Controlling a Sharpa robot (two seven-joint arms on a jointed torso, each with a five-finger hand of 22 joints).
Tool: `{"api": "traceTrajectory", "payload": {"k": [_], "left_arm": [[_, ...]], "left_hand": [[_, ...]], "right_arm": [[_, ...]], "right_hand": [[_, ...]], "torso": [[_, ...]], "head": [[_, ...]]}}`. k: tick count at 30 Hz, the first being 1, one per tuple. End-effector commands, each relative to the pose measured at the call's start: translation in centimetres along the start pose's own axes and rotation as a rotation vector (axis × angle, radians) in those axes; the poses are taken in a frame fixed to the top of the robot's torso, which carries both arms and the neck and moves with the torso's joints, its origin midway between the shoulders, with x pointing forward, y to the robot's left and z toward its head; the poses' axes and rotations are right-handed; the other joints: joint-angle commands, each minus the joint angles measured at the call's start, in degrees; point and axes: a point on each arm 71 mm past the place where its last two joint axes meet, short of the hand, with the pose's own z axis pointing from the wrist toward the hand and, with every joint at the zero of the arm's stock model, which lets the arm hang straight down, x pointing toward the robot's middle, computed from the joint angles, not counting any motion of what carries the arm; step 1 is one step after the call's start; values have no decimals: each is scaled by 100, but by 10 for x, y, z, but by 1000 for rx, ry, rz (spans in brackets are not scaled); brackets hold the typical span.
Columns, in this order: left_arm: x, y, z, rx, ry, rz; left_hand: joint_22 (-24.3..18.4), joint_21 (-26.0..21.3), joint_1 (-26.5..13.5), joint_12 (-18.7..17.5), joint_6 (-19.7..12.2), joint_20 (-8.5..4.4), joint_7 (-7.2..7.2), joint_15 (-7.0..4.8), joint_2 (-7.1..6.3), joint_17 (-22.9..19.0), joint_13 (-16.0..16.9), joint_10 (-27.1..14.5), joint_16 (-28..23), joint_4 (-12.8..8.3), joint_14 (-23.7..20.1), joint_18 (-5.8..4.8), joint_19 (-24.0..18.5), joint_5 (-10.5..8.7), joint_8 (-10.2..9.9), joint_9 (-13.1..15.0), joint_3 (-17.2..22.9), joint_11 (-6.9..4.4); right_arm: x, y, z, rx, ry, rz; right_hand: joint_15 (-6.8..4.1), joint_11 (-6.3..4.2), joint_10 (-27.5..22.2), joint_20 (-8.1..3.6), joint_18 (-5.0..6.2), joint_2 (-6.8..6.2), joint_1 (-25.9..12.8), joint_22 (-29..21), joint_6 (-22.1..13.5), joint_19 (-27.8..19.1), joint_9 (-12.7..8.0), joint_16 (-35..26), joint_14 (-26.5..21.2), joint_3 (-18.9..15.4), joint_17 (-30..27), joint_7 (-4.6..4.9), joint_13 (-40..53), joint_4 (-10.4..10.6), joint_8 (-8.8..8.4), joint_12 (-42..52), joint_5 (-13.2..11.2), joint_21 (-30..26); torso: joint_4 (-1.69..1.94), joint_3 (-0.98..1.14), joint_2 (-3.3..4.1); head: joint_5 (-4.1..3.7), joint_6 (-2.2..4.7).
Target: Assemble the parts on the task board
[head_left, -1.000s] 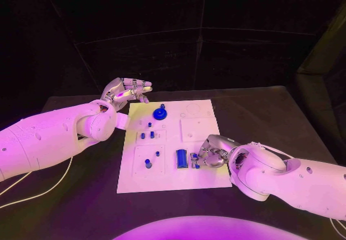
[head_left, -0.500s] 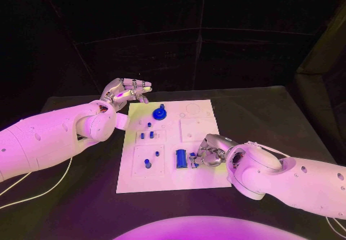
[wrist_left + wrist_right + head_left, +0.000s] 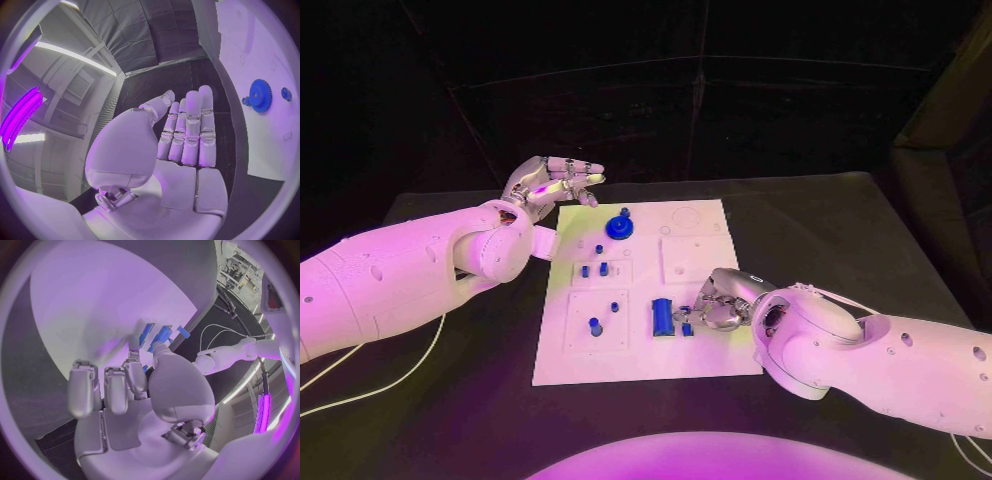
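The left hand [image 3: 548, 181] hovers over the black table [image 3: 877, 230] off the task board's [image 3: 704, 365] far left corner, fingers loosely spread, holding nothing; likely parked clear of the work. A blue gear [image 3: 620, 227] stands near the board's far edge, small blue pegs [image 3: 596, 268] just below it. By the near right edge, the right hand [image 3: 718, 305] pinches a small blue part [image 3: 685, 322] beside the blue block [image 3: 662, 316], probably to seat it. Dark curtains surround the table.
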Motion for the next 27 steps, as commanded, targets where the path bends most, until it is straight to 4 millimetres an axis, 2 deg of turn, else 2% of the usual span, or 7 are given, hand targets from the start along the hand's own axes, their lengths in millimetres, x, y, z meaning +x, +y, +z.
{"api": "traceTrajectory", "payload": {"k": [1, 7, 14, 18, 20, 24, 27], "left_arm": [[1, -1, 1, 3, 12, -7], [1, -1, 0, 3, 11, -6], [-1, -1, 1, 6, 4, -3], [-2, 0, 2, 12, 2, -2], [-2, 1, 3, 15, 4, -3], [-3, 7, 5, 17, 7, -26], [-4, 12, 8, 17, 1, -56]], "left_hand": [[-10, -25, 0, 23, -25, 16, 19, 17, 57, -7, 2, -42, -2, -12, -36, 29, -35, -16, 26, 0, -35, 13], [-10, -25, 0, 23, -25, 16, 19, 17, 57, -7, 2, -42, -2, -12, -36, 29, -35, -16, 26, 0, -35, 13], [-14, -29, 2, 28, -28, 17, 20, 18, 59, -14, 2, -49, -1, -14, -43, 28, -38, -16, 28, 0, -44, 15], [-82, -149, -19, 48, -34, 37, 17, 44, 60, -126, -1, -68, -187, 0, -246, 18, -199, -17, 42, 0, -80, 23], [-212, -372, -51, 33, -53, 76, 26, 95, 65, -329, -11, -114, -561, 26, -470, 6, -467, -23, 48, -3, -100, 44], [-734, -1110, -137, -171, -120, 265, 14, 252, 66, -952, -27, -133, -1869, 126, -701, -9, -1095, -1, 16, -9, -115, 101], [-1115, -1515, -193, -373, -109, 419, 17, 343, 64, -1247, -26, -56, -2639, 211, -592, 23, -1214, -22, -24, -7, -165, 128]], "right_arm": [[-1, 1, -1, -9, -2, -10], [-6, -3, -4, -36, -38, 19], [-17, -13, -8, -142, -69, 214], [-33, -23, -2, -209, -69, 424], [-44, -29, 5, -240, -82, 524], [-76, -47, 28, -298, -147, 719], [-89, -58, 42, -315, -197, 798]], "right_hand": [[-35, -32, 17, -44, -89, 25, -59, 10, -27, 35, 13, 8, 420, -35, 602, -1, 75, -3, 38, 23, -18, 17], [-30, -19, 7, -41, -87, 81, 182, -4, -127, 29, 48, -7, 415, -106, 578, 21, 72, -52, 31, 2, 110, 6], [157, 221, -281, 95, -4, -20, 711, -464, -890, -172, -96, -272, 307, -233, 133, 317, -336, -230, -395, -630, 516, -254], [265, 349, -1399, 207, 385, 127, 1296, -2584, -1183, -1096, -180, -1539, -233, -185, -1640, 456, -2083, -483, -581, -3209, 42, -1579], [412, 496, -2055, 295, 642, 298, 1644, -4391, -1287, -2018, -258, -3394, -1091, -79, -3714, 569, -3015, -561, -689, -4506, -284, -3022], [844, 837, -2261, 680, 686, 349, 2086, -5523, -1228, -2560, -483, -5653, -1774, -64, -5035, 867, -4752, -680, -875, -6094, -581, -4824], [1000, 961, -2350, 902, 599, 327, 2149, -5944, -1286, -2895, -625, -6451, -2265, -120, -5502, 875, -5224, -767, -972, -6387, -594, -5518]], "torso": [[-4, 5, -4], [-6, 3, -1], [4, -1, -32], [11, -15, -88], [18, -25, -141], [13, -42, -268], [6, -62, -371]], "head": [[2, 5], [1, 23], [-23, 113], [-77, 201], [-111, 257], [-161, 424], [-211, 563]]}}
